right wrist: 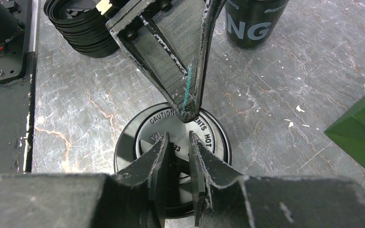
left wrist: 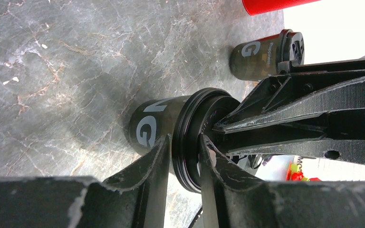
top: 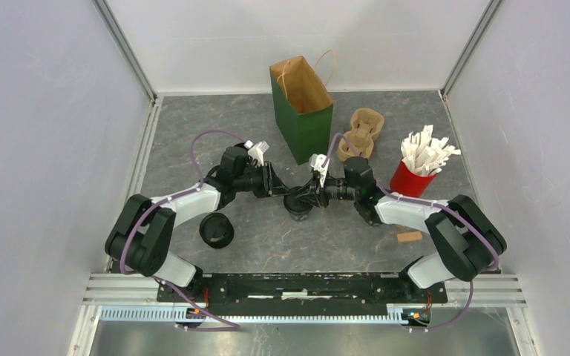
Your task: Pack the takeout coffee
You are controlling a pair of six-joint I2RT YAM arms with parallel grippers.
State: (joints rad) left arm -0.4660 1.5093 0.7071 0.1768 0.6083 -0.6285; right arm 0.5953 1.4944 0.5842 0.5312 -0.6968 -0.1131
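One takeout coffee [top: 297, 207], a black cup with a lid on top, stands mid-table between both arms. In the left wrist view my left gripper [left wrist: 185, 142] is shut across the lid's rim [left wrist: 190, 114], with one finger on the cup side [left wrist: 147, 126] and one on the lid top. From above, my right gripper [right wrist: 180, 137] rests its tips on the lid [right wrist: 214, 142]. Its jaws are a narrow gap apart and the lid surface shows through. Another black cup [left wrist: 261, 54] stands further off and shows in the right wrist view too [right wrist: 254, 21].
The green paper bag [top: 302, 111] stands open at the back, with the tan pulp carrier [top: 364, 133] to its right. A red cup of white packets [top: 415, 174] is at the right. A stack of black lids [top: 216, 230] sits front left, and a small wooden piece [top: 409, 236] front right.
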